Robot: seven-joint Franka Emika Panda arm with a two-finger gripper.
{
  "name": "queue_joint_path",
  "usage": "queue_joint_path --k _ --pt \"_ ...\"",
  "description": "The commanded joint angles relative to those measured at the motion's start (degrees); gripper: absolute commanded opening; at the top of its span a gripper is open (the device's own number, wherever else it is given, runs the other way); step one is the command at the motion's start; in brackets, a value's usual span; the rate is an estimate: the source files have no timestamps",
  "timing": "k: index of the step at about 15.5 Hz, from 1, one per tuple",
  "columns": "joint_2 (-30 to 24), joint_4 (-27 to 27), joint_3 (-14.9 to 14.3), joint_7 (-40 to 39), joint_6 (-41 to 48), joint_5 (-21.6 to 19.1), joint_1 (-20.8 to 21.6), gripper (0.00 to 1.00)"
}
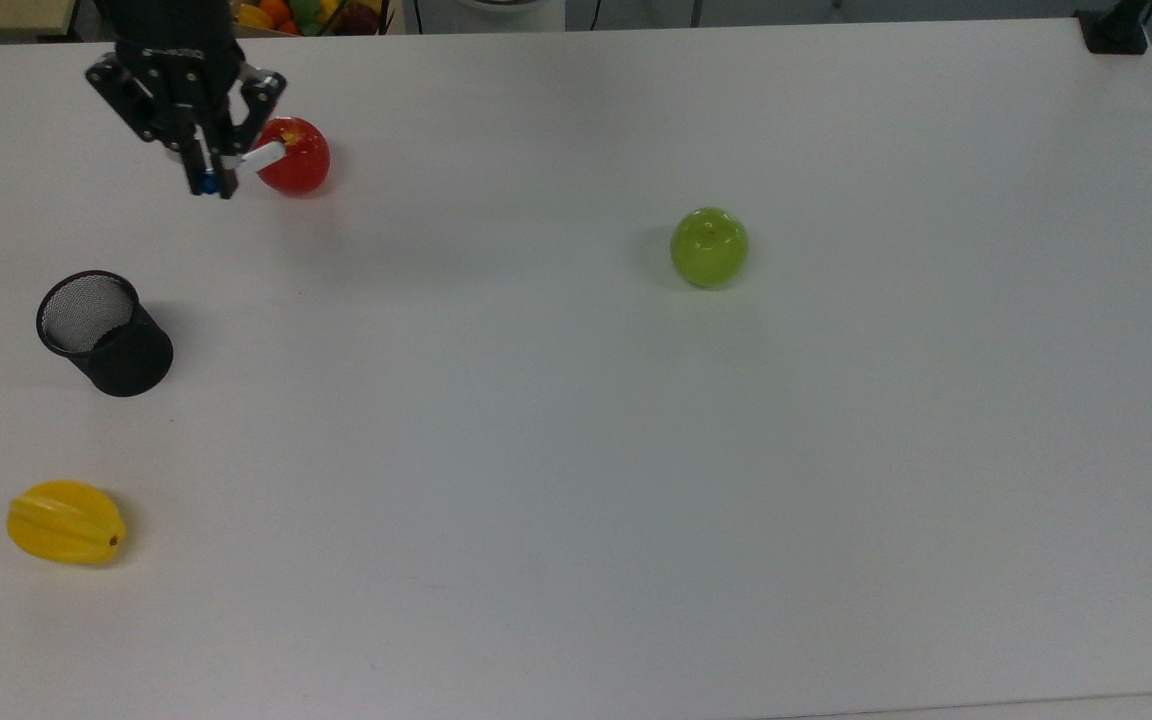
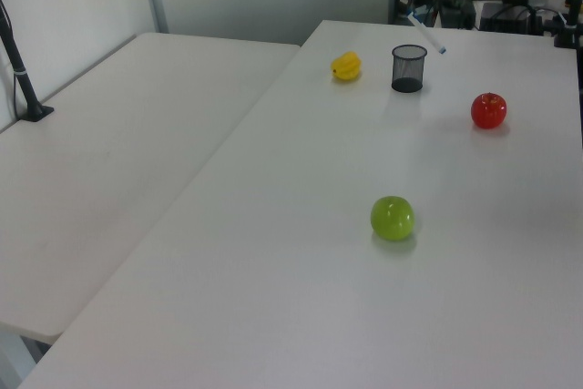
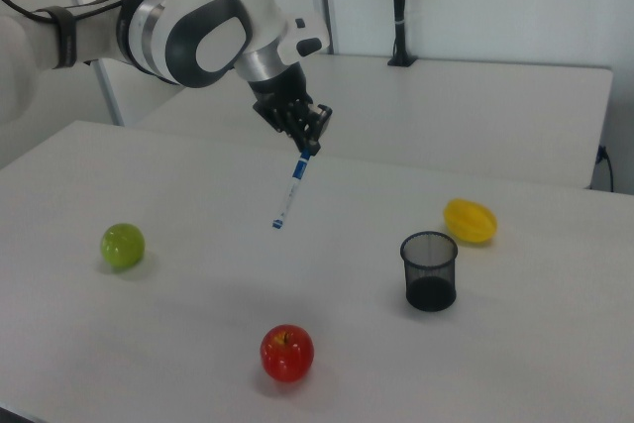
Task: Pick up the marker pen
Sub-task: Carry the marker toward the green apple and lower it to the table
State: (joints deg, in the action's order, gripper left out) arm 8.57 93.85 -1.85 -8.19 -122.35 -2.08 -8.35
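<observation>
My gripper (image 1: 208, 182) is shut on the blue-capped end of the marker pen (image 1: 261, 157), a slim white pen. In the right view the gripper (image 3: 308, 138) holds the marker pen (image 3: 291, 190) in the air, and the pen hangs tilted with its small blue end lowest. It is well above the table, between the black mesh cup (image 3: 430, 271) and the green apple (image 3: 122, 245). In the top view the pen's white body lies over the red apple (image 1: 296, 160). The left view has the marker pen (image 2: 426, 34) slanting in the air just above the mesh cup (image 2: 409, 68).
On the white table (image 1: 576, 450) stand the black mesh cup (image 1: 106, 335), a yellow starfruit (image 1: 66, 522) and a green apple (image 1: 709, 247). A black post base (image 1: 1116, 30) sits at the top view's upper right corner. A bin of fruit (image 1: 306, 15) lies beyond the far edge.
</observation>
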Motion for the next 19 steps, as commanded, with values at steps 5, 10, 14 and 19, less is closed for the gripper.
queue_joint_path --k 5,10,14,19 --pt "4.34 3.97 1.06 -0.43 8.53 -6.00 6.41 0.02" --pt "9.09 5.98 3.87 0.10 4.94 -6.09 7.82 0.02" --pt "11.55 7.66 6.77 1.94 -0.08 -6.18 8.44 0.02" --pt "13.40 7.66 9.76 4.41 -0.44 -6.09 9.14 0.03"
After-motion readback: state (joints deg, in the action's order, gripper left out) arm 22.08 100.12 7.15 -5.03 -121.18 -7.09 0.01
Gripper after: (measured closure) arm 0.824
